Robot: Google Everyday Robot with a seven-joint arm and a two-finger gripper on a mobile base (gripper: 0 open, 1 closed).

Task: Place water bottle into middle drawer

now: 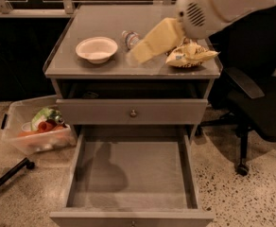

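The water bottle (130,38) lies on the cabinet top (81,67), right of the white bowl (97,48). Only its left end shows; the rest is hidden behind my arm. My gripper (137,55) is at the tip of the yellowish forearm (159,37), which reaches down-left from the white arm housing (223,4). It sits just right of the bottle. The middle drawer (133,174) is pulled out wide below, with a bare grey floor and nothing in it.
A yellow snack bag (191,56) lies at the right of the top. A shut drawer with a round knob (133,112) sits above the open one. A plastic bin of items (38,129) stands on the floor at the left, and a black office chair (261,108) at the right.
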